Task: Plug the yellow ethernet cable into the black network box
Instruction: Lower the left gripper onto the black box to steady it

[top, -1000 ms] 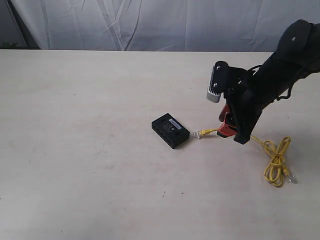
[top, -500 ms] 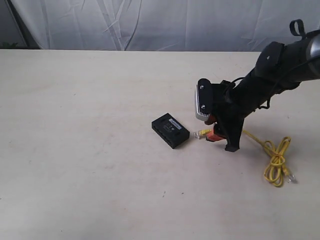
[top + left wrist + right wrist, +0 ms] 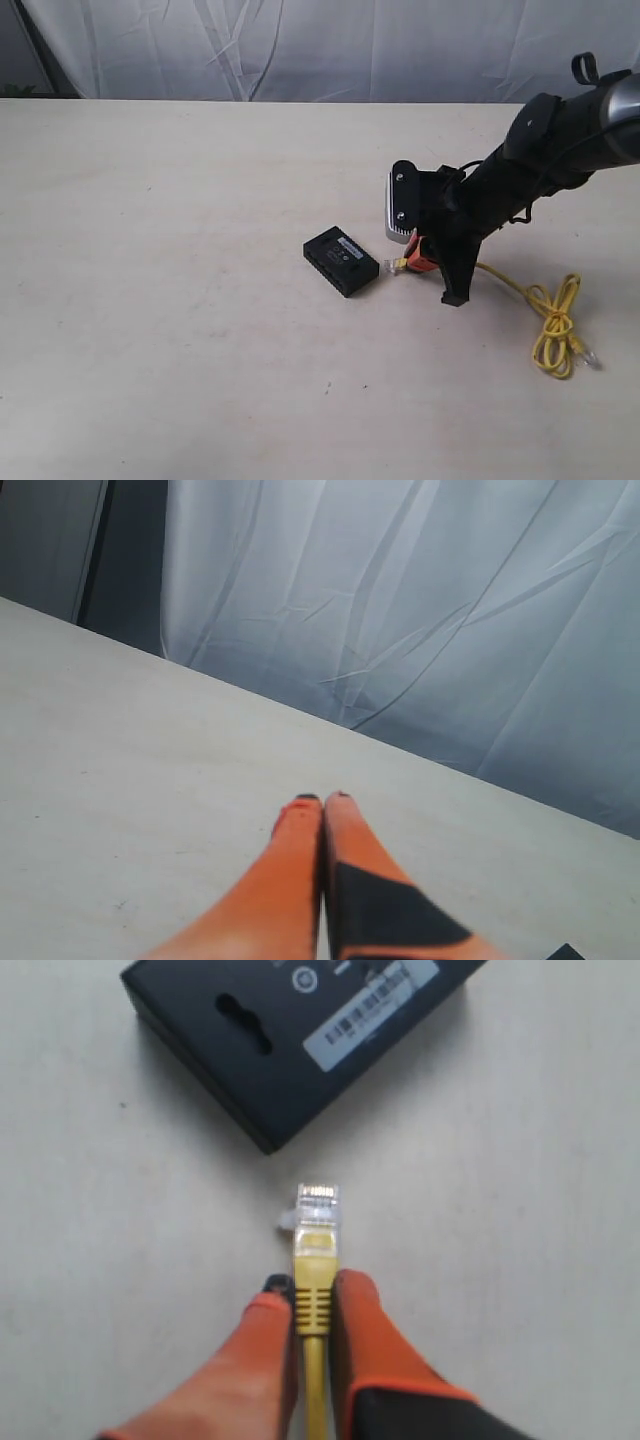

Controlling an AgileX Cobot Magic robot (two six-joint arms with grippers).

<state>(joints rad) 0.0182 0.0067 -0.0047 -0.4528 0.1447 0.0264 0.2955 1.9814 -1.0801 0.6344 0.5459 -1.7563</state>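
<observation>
The black network box [image 3: 341, 260] lies flat on the table; its white label strip shows in the right wrist view [image 3: 300, 1020]. My right gripper [image 3: 420, 262] [image 3: 312, 1295] is shut on the yellow ethernet cable [image 3: 505, 281] just behind its clear plug [image 3: 316, 1208]. The plug [image 3: 394, 267] points at the box's near corner, a short gap away, not touching. The cable trails back to a knotted loop [image 3: 555, 325] at the right. My left gripper [image 3: 322, 800] shows only in its wrist view, fingers pressed together with nothing between them, over bare table.
A white draped curtain [image 3: 300, 45] hangs behind the table's far edge. The beige tabletop [image 3: 160, 300] stretches wide to the left of the box. The loose second plug [image 3: 590, 358] lies beside the loop.
My right gripper has moved left and down along the cable and closed just behind the plug; the cable behind it has pulled straighter. The box has not moved.
</observation>
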